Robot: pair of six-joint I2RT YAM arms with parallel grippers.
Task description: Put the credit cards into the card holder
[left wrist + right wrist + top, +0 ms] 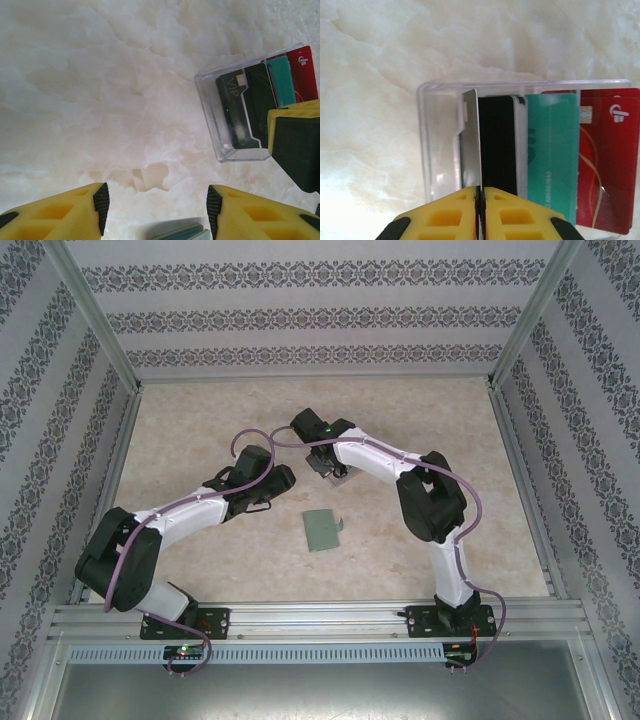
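Right gripper point(480, 199), jaws pinched on a thin dark grey plastic credit card point(470, 150) standing in the clear plastic box point(432, 165), seems mid-pickup; next it must lift that card free toward the left gripper point(157, 202), whose jaws are apart and empty.

Looks like a robotics lab test cell, not a home. Boxed in by aluminium profile posts point(93, 315) and a slotted front rail point(320, 616), with two robot arms point(375, 455) bolted onto it side by side. Fake room dressing: printed patterned wall panels point(320, 315), marble-look bench point(200, 420). Loose purple cabling point(255, 433) along both arms, small lit boards point(184, 649) at the bases.
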